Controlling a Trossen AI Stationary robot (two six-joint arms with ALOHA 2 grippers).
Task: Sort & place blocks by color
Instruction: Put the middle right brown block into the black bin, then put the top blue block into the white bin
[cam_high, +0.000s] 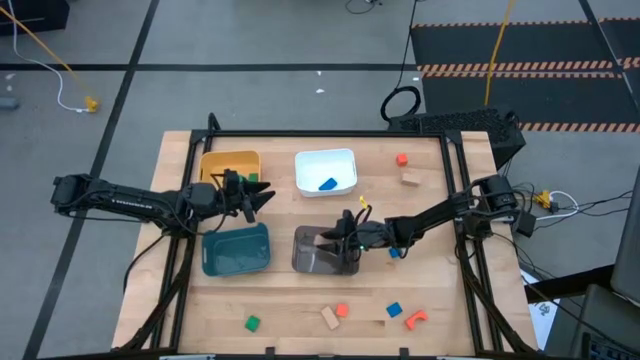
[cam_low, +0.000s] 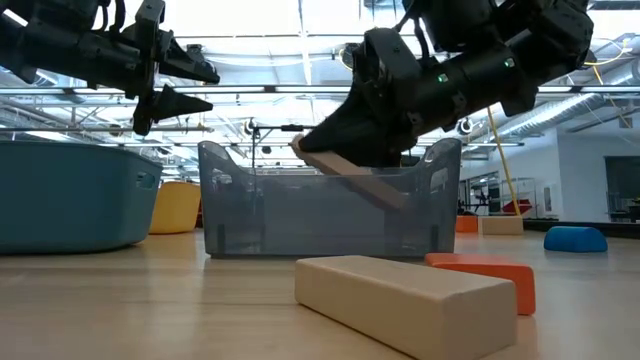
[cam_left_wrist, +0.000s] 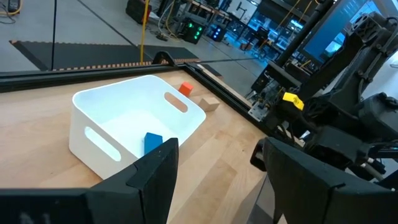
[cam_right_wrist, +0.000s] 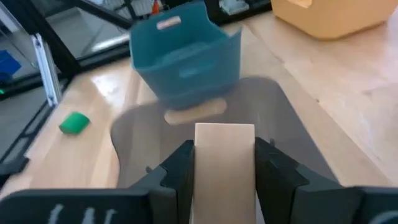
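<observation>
My right gripper (cam_high: 340, 236) hangs over the grey bin (cam_high: 312, 262), shut on a tan wooden bar (cam_right_wrist: 224, 155). Nothing lies on the grey bin's floor. My left gripper (cam_left_wrist: 217, 180) waits open between the yellow bin (cam_high: 215, 160) and the teal bin (cam_high: 236, 250), with nothing between its fingers. The white bin (cam_high: 325, 170) holds a blue block (cam_high: 327, 184). A green (cam_high: 252, 323), a tan (cam_high: 330, 318), an orange (cam_high: 342, 310) and a blue block (cam_high: 394, 310) and an orange arch (cam_high: 415, 319) lie near the front edge. My right gripper pinches the tan bar by its two long sides (cam_right_wrist: 200, 163) between its two fingers (cam_right_wrist: 179, 169), which lie along it. They come from the table's right, slanting down. The bar (cam_low: 350, 175) is tilted, its lower end (cam_low: 395, 197) below the bin's rim and clear of the floor.
An orange block (cam_high: 401, 159) and a tan block (cam_high: 410, 178) lie at the back right. A small blue piece (cam_high: 395, 252) shows under my right arm. Bare wood lies between the bins and the front row of blocks.
</observation>
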